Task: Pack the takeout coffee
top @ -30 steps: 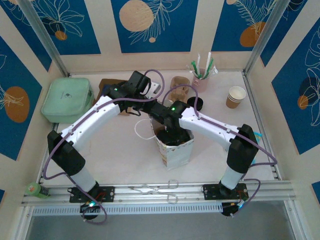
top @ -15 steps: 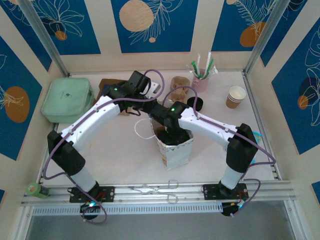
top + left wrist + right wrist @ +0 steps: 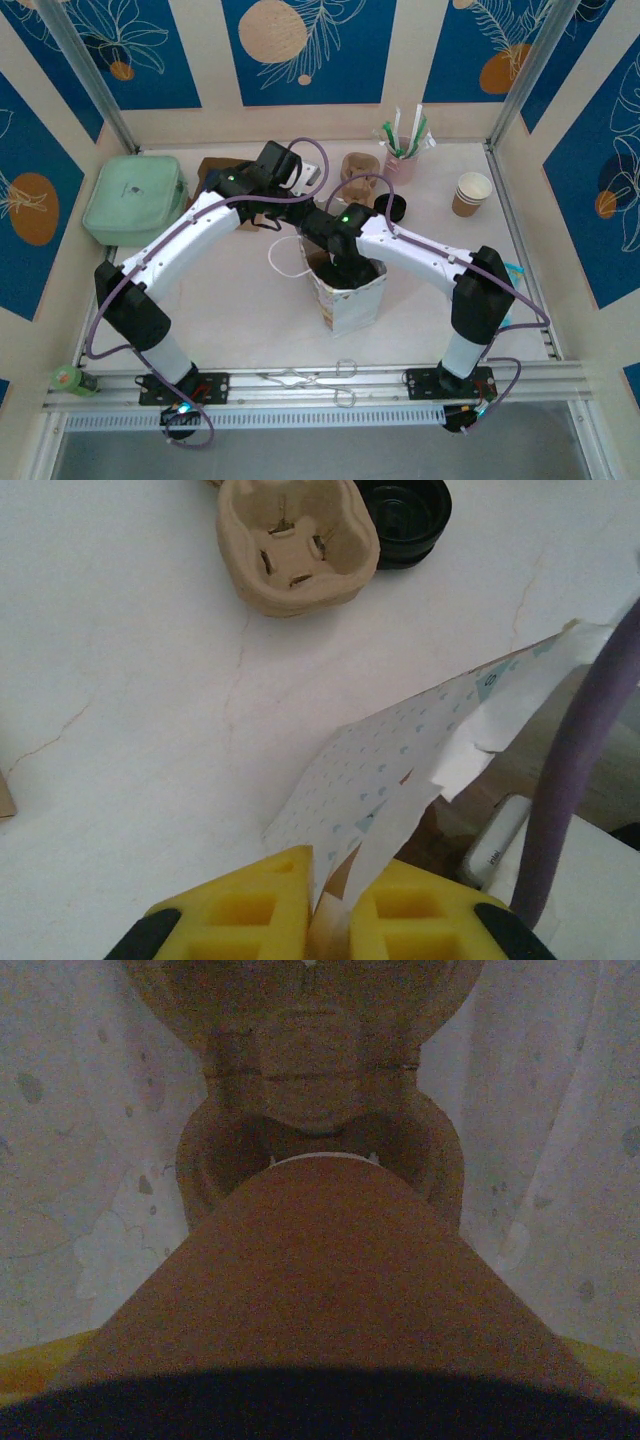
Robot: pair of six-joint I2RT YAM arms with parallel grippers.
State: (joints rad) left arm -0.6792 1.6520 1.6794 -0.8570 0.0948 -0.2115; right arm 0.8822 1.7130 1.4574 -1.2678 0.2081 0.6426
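Inside bag point(image 3: 352, 305), right tool point(image 3: 348, 268) clamped on half-seen takeout coffee point(image 3: 320, 1280), left tool point(image 3: 330, 905) on bag.

High camera looking down on the whole table point(image 3: 240, 300); wrist cameras peeking close at the same paper bag point(image 3: 350, 305).

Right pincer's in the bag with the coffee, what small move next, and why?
Probably ease the takeout coffee straight down: its base looks just above the pulp carrier pocket inside the paper bag, whose edge the left pincer pinches open.
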